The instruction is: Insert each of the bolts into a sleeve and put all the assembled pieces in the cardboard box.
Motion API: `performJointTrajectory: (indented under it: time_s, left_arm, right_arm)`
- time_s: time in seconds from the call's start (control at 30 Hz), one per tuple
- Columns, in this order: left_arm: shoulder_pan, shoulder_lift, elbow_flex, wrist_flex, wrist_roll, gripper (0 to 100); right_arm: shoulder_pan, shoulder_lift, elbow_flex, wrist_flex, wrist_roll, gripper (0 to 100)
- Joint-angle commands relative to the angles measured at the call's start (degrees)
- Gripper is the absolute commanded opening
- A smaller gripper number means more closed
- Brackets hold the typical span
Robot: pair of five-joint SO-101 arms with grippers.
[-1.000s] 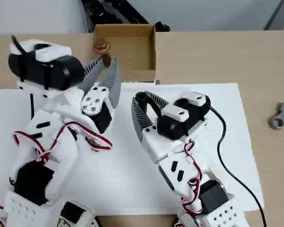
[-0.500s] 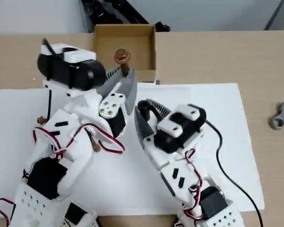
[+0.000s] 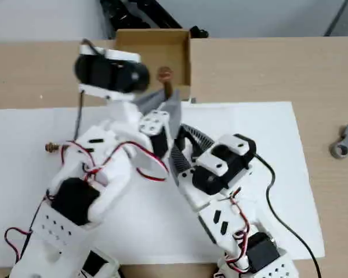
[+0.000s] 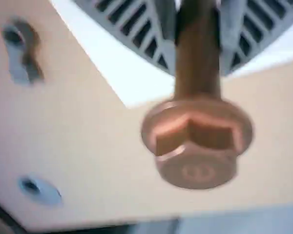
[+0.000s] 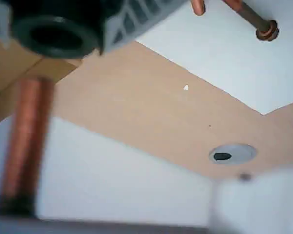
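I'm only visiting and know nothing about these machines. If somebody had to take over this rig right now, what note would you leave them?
Left pincer: shut on a copper bolt, head up, near the cardboard box.
Right pincer: shut on a black sleeve, close beside the left pincer, above the white sheet.
A second bolt lies on the sheet by the left arm.
Done: one bolt and one sleeve are in the pincers.
Left: slide the copper bolt into the black sleeve, put the pair in the box, then deal with the second bolt.
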Motion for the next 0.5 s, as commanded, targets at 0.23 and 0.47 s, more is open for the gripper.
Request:
performJointTrajectory:
  time_s: [0.23, 0.47]
  left_arm:
    - [1.49, 0.35, -3.38, 1.85, 0.44, 1]
    - [1.49, 0.35, -3.91, 3.96, 0.44, 1]
  right_arm:
    - [-0.13, -1.19, -0.44, -1.27, 0.00, 1.1]
    - [-0.13, -1.19, -0.44, -1.27, 0.00, 1.1]
